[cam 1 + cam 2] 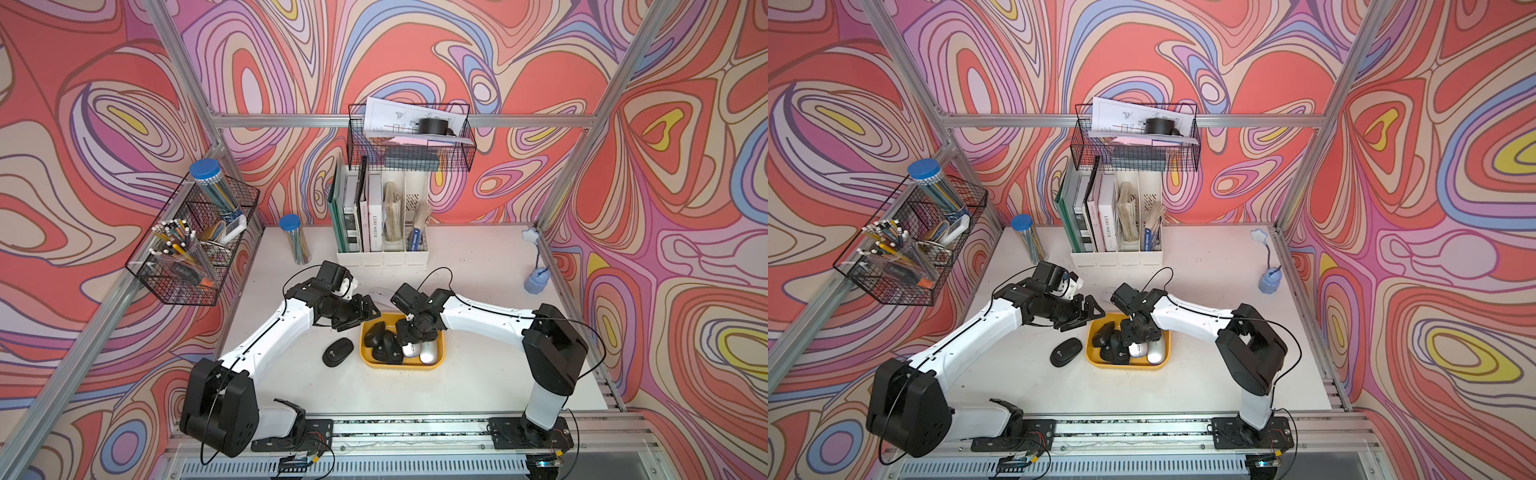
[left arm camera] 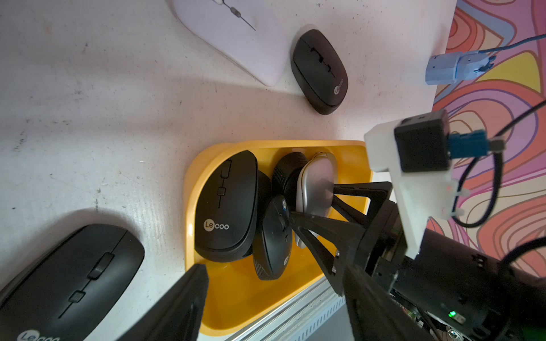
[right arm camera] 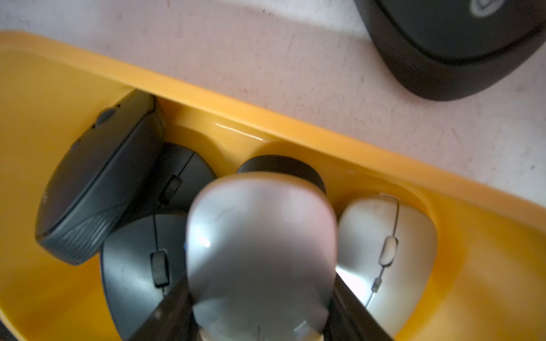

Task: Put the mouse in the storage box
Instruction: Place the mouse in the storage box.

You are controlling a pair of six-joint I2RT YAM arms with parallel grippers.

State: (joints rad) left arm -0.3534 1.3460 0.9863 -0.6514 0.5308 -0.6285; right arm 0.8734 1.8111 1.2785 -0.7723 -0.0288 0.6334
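The yellow storage box [image 1: 399, 366] [image 1: 1125, 367] sits mid-table with several black mice and a silver one [image 3: 384, 251] inside. My right gripper [image 1: 411, 338] [image 3: 260, 295] is shut on a silver mouse [image 3: 260, 245] [image 2: 317, 183], which it holds low inside the box over the other mice. Above the box's far left corner hangs my left gripper [image 1: 365, 316] [image 2: 274, 280], open and holding nothing. A black mouse [image 1: 338, 351] [image 2: 71, 283] lies on the table just left of the box. Behind the box lie a white mouse [image 1: 380, 294] [image 2: 236, 38] and another black mouse [image 2: 320, 71].
A white file holder [image 1: 382, 249] with books stands at the back. A blue-lidded tube [image 1: 295, 245] stands to its left. A small blue lamp [image 1: 536, 278] is at the back right. Black wire baskets [image 1: 195, 245] [image 1: 409, 137] hang on the frame.
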